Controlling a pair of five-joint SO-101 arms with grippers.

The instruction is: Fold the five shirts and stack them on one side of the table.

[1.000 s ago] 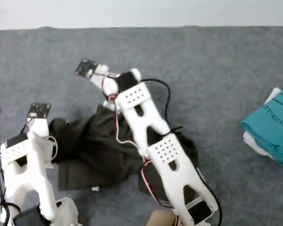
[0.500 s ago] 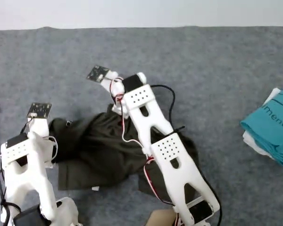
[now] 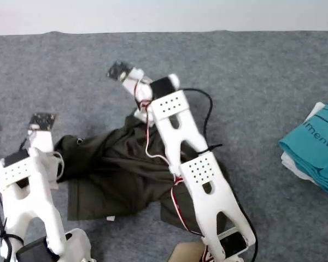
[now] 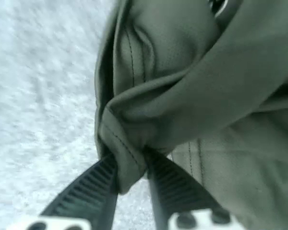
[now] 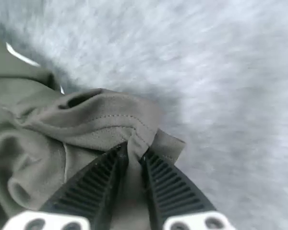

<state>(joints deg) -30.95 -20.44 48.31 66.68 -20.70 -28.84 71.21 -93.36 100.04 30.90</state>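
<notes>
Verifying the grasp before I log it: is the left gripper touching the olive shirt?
Touching. In the left wrist view, the left gripper has a bunched edge of the olive shirt pinched between its jaws.

The crumpled shirt point(image 3: 115, 174) is plain dark olive, on a flecked grey table cover point(image 3: 251, 82). The left arm point(image 3: 27, 191) and right arm point(image 3: 177, 128) at it are white, their ribbed fingers point(image 5: 98, 184) black. Well apart, a pale-lettered teal shirt point(image 3: 317, 147) tops a white shirt point(image 3: 294, 165).
</notes>
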